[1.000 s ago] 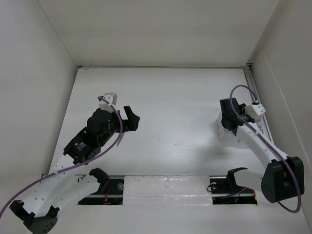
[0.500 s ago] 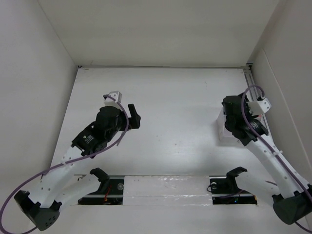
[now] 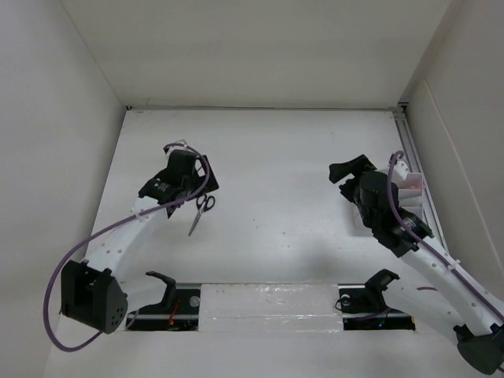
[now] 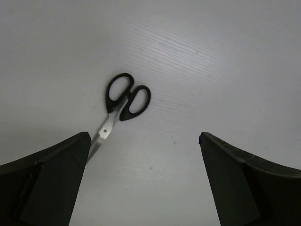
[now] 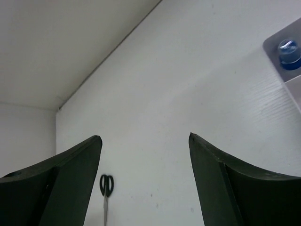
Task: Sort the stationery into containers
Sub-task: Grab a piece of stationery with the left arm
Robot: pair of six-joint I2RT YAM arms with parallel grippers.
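A white-walled booth encloses a pale table [image 3: 276,150], bare across most of its middle. At the right side of it sits the translucent organiser [image 5: 278,65], largely hidden under the right arm in the overhead view. The right wrist camera catches one corner compartment, with a blue-capped glue bottle [image 5: 289,51] standing inside.

The right gripper [image 5: 144,136] hangs near that bin with its jaws spread and nothing between them. The left gripper [image 4: 144,136] is spread as wide as it goes, also empty, and hovers over the left half of the table.

The black-handled scissors [image 4: 108,129] lie flat on the table, outside any compartment, just below and ahead of the left gripper. Their long axis runs on a diagonal through that wrist view. The two handle loops sit near the middle of the gap, and the closed blades slant down toward the left-hand finger [image 4: 56,179], the tip slipping out of sight behind it.

From the right arm the scissors are well apart, across the table, so I judge the left arm the one placed to take them. It would probably need to shift toward the blades or turn at the wrist so the fingers straddle the scissors rather than line up along them.
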